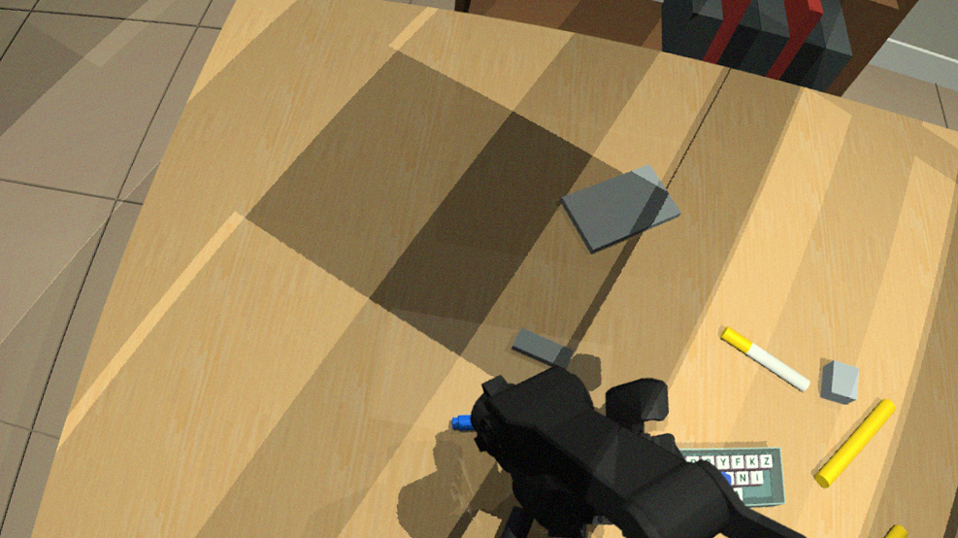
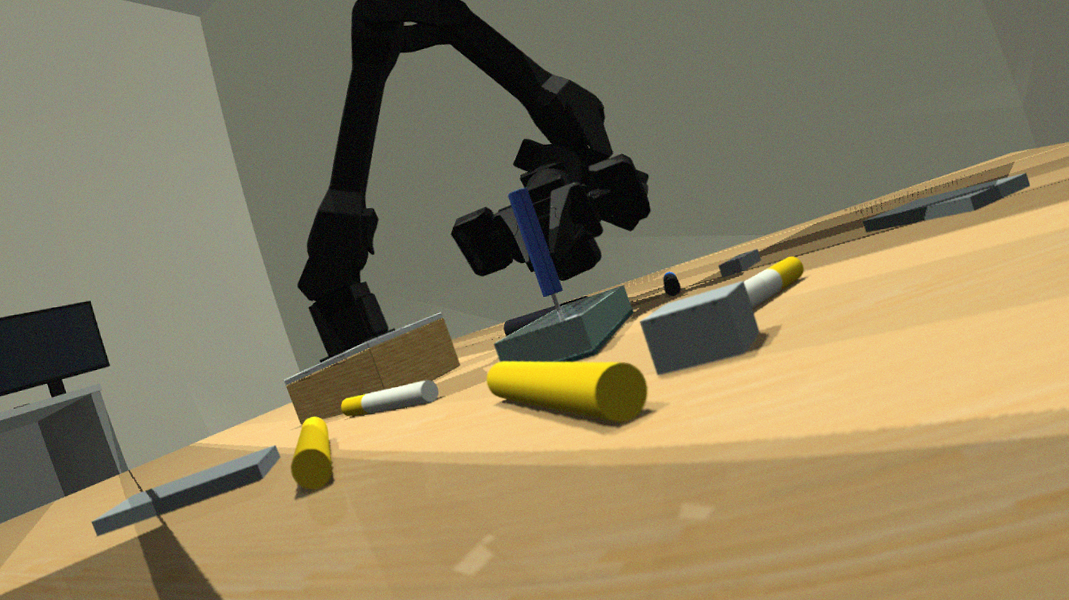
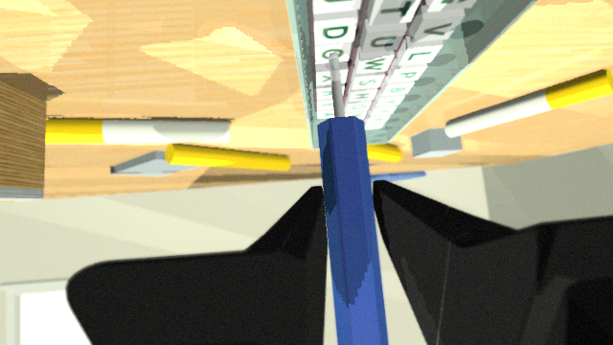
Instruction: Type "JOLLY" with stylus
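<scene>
I have the blue stylus (image 1: 727,478) (image 2: 536,241) (image 3: 349,206) pinched in the gripper (image 2: 544,233) (image 3: 347,195), its fingers closed in on the barrel from both sides. The stylus stands nearly upright with a slight lean, its thin metal tip down at the keyboard (image 1: 778,479) (image 2: 543,337) (image 3: 302,72). From the wrist, the tip overlaps a key in an outer row, just past the D; its letter is partly covered, and I can't tell how far the key is down.

I judge the barrel to be light and stiff, with flat sides that give the pads something to bear on. Smooth plastic, if that's what it is, could slide up or pivot under a firm push, so the middle of the barrel is the place to hold, squeezed steadily and pushed along its length. The thin tip looks the most delicate part; I'd lift it fully before moving sideways. The keys probably give a little and spring back. How much of JOLLY is typed, I can't tell.
</scene>
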`<state>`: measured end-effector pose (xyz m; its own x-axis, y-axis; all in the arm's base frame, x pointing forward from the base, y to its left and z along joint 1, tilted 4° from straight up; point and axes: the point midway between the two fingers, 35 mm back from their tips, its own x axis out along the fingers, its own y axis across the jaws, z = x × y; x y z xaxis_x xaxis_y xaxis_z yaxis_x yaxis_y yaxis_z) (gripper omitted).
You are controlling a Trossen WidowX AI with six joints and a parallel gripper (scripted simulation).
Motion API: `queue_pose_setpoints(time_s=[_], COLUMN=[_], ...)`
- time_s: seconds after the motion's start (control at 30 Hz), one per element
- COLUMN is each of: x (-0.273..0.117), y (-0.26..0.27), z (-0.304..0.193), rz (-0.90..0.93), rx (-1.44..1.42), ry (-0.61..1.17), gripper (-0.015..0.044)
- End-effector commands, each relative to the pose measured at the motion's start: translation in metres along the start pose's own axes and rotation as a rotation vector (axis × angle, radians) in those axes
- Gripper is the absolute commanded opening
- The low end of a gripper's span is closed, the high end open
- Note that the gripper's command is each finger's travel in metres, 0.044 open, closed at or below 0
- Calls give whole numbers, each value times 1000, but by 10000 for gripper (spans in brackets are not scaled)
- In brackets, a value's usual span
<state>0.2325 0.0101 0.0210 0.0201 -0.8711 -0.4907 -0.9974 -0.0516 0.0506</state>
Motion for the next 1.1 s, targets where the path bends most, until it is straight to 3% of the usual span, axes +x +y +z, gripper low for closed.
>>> queue_pose_setpoints(time_s=[0.0, 0.4, 0.5, 0.6, 1.07], x=[-6, -16, -16, -17, -12], y=[-1, 0, 0, -4, -36], z=[-10, -28, -28, -29, -30], rz=[-5, -2, -2, -2, -6], rx=[-1, 3, 3, 3, 1], ry=[2, -2, -2, -2, 2], gripper=[81, 85, 65, 0, 0])
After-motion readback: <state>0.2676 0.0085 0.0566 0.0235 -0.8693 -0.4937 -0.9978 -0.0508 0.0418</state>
